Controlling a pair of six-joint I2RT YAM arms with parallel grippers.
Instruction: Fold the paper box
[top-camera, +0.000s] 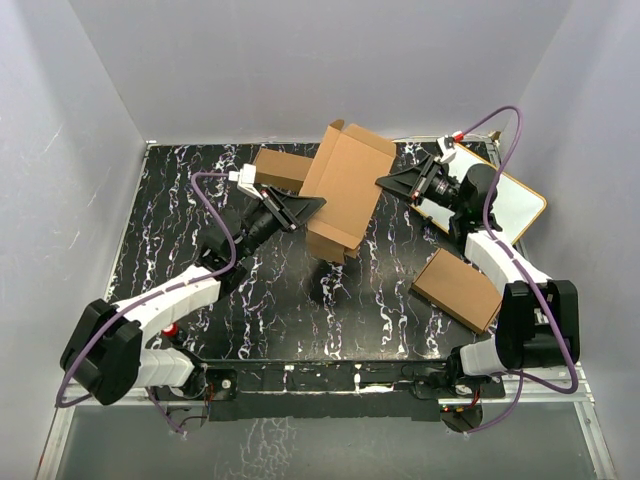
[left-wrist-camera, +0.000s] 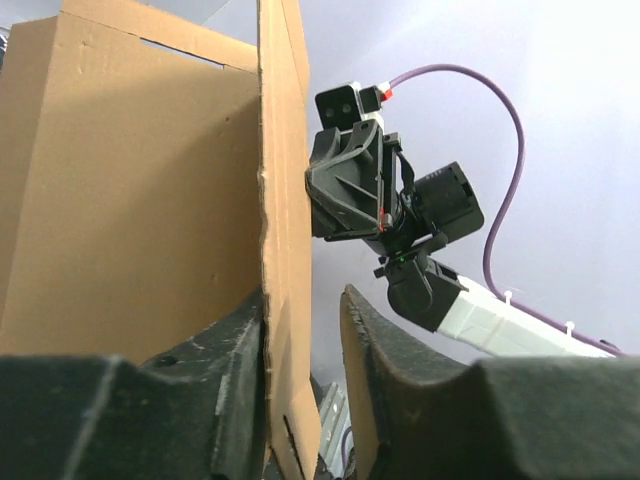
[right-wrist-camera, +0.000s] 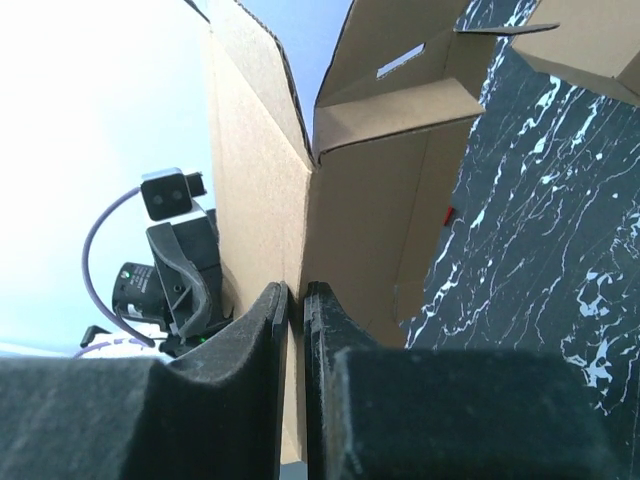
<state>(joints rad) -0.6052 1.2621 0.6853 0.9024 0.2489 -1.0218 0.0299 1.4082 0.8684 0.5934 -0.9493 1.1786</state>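
Note:
The paper box (top-camera: 345, 190) is a brown corrugated mailer, partly erected and held tilted above the middle of the table. My right gripper (top-camera: 385, 182) is shut on the box's right wall; in the right wrist view its jaws (right-wrist-camera: 296, 300) pinch the thin cardboard (right-wrist-camera: 370, 190). My left gripper (top-camera: 310, 205) is at the box's left side. In the left wrist view its open jaws (left-wrist-camera: 305, 310) straddle a wall edge (left-wrist-camera: 285, 200). The left finger (left-wrist-camera: 240, 340) touches the cardboard and the right finger (left-wrist-camera: 365, 340) stands apart from it.
A smaller brown carton (top-camera: 280, 168) sits behind the box at the back. A flat brown carton (top-camera: 458, 288) lies front right. A white board (top-camera: 515, 205) lies at the right edge. The table (top-camera: 180, 230) is black marbled, with grey walls around.

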